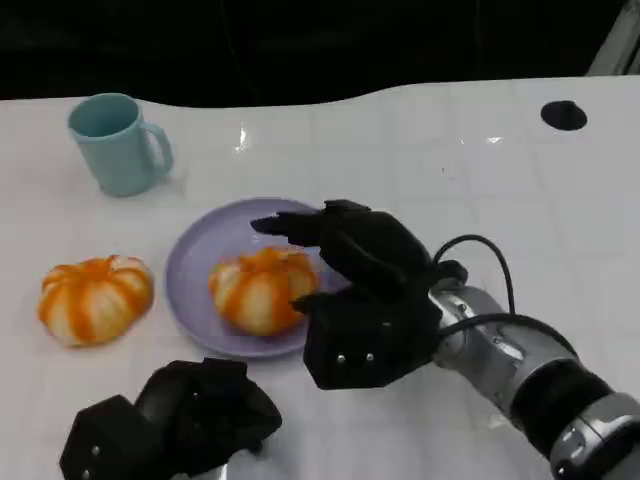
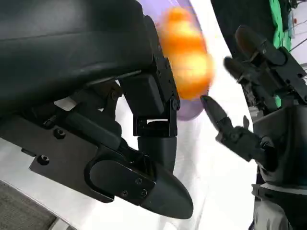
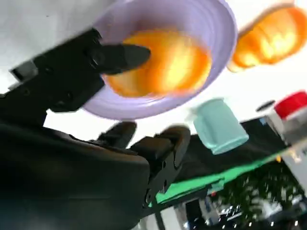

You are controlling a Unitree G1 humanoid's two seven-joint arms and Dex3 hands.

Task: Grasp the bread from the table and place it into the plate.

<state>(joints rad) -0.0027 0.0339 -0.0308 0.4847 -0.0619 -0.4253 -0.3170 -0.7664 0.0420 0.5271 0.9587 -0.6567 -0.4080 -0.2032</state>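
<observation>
White tabletop carries a lilac plate [image 1: 195, 265] with one bread [image 1: 262, 288] already lying in it, a second bread [image 1: 95, 298] left of the plate and a teal mug [image 1: 118, 142] behind. Right hand [image 1: 365, 290] hovers spread at the plated bread, holding nothing, while left hand [image 1: 180, 420] rests curled and empty near the front edge. Likely risk: fingers drawing back could snag that bread and roll it off the rim
</observation>
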